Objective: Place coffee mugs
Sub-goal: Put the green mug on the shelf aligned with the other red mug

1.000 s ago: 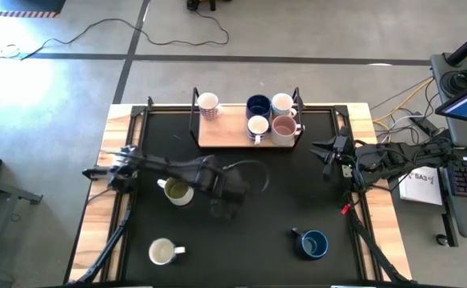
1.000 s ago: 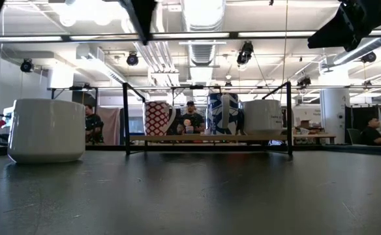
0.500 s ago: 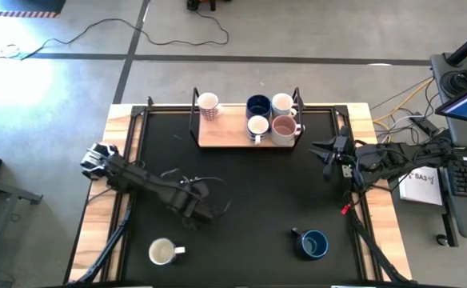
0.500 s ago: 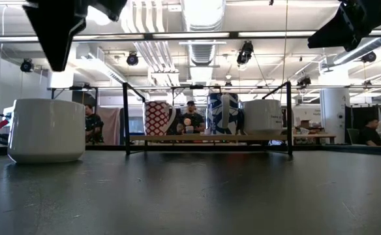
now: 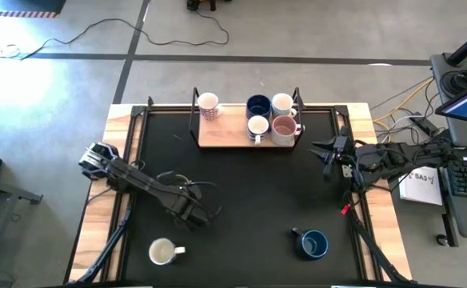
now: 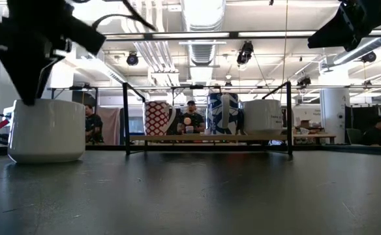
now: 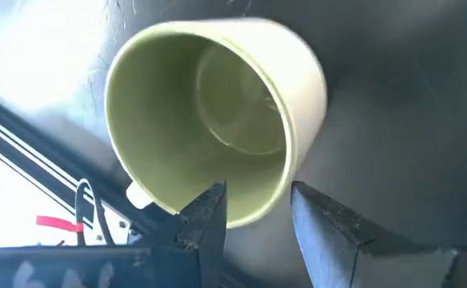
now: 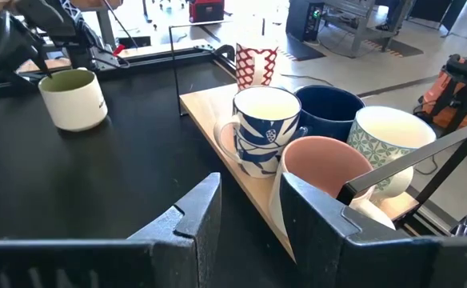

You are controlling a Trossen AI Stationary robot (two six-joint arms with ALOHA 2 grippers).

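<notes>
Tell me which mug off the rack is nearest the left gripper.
The cream mug with the olive-green inside, just beyond the left gripper; the dark blue mug and plain white mug stand farther off.

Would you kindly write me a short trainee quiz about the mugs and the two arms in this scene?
1. How many ceramic mugs stand on the wooden tray?
2. True or false: the right gripper has open, empty jaws.
3. The left gripper is closest to: A) the pink mug; B) the pale mug with green inside; C) the red-patterned mug.
Key: 1 five; 2 true; 3 B.
</notes>
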